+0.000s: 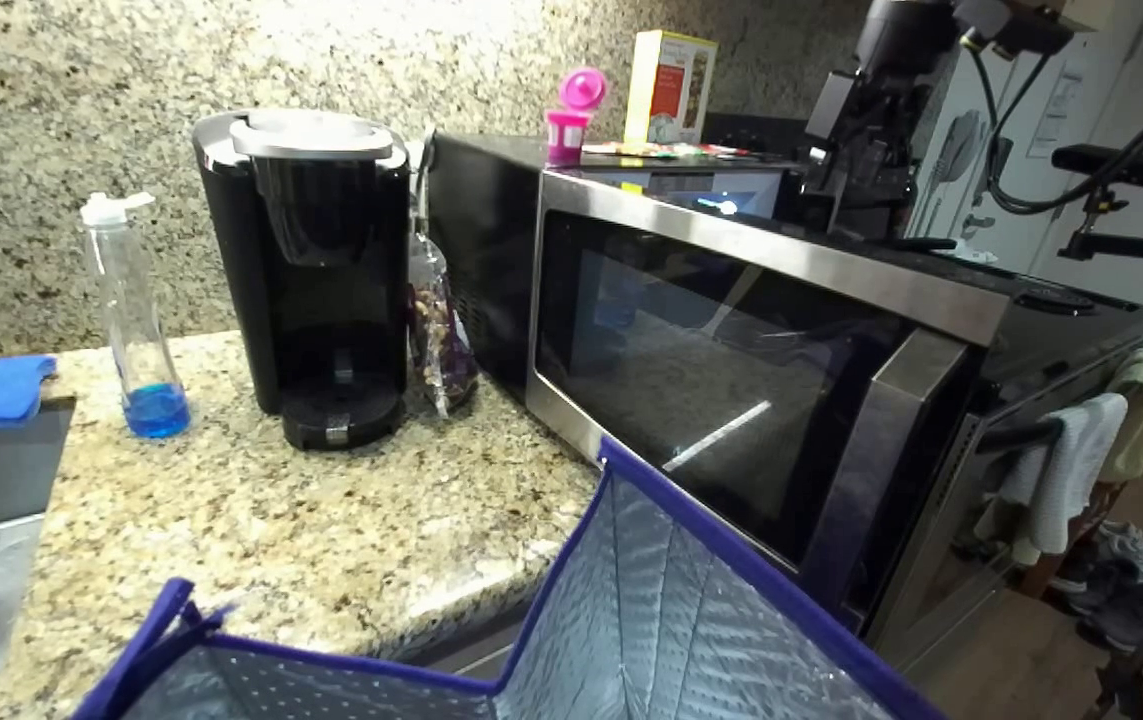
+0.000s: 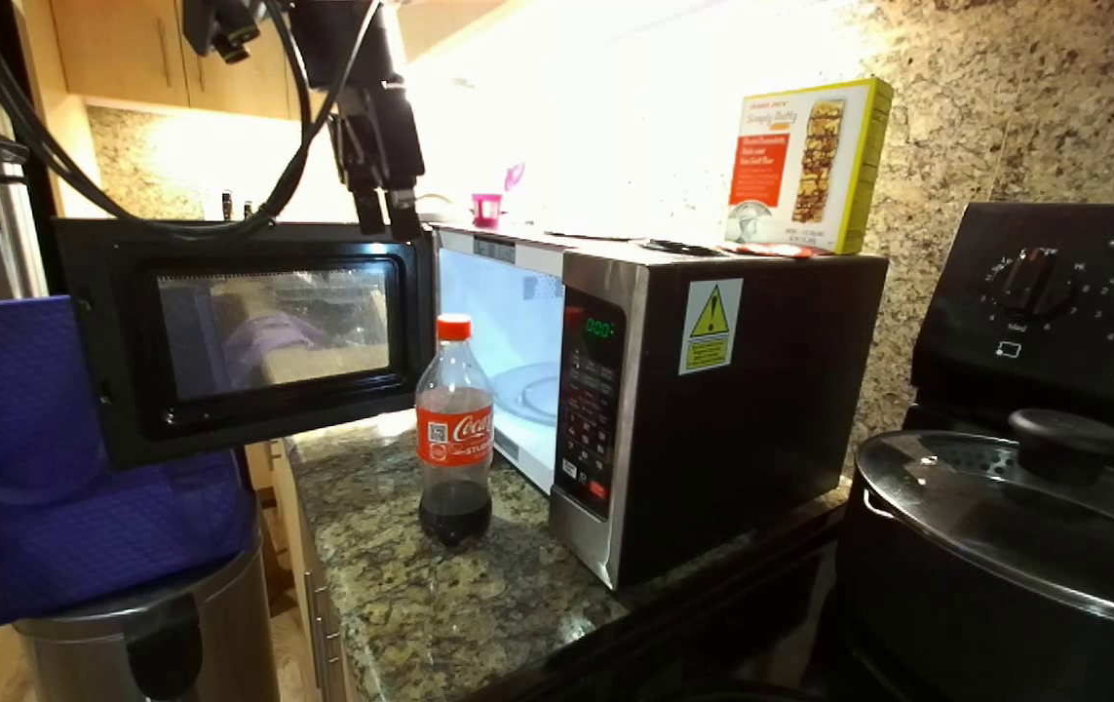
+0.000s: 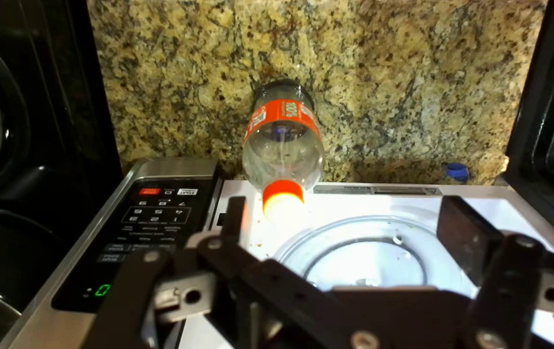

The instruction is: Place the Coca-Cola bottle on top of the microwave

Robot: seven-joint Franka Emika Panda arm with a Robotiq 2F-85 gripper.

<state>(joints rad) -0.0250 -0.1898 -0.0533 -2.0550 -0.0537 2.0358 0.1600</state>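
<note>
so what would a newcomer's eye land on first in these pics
Probably the Coca-Cola bottle, upright with its red label and cap on the granite counter, before the open, lit microwave. Next, the yellow-edged snack box standing on top of the microwave. An exterior view also shows the purple bag, its silvery lining gaping in the foreground.

The Coca-Cola bottle (image 2: pixel 455 436) is smooth plastic, the microwave (image 2: pixel 683 419) metal-trimmed.

Bottle (image 2: pixel 456 434) reads "Coca"; microwave (image 2: pixel 742 409), "000"; box (image 2: pixel 800 171), "Simply Nutty".

Black hand (image 3: pixel 352 228) (silvery screws (image 3: pixel 365 339)), looping black cables (image 2: pixel 279 200)
</note>
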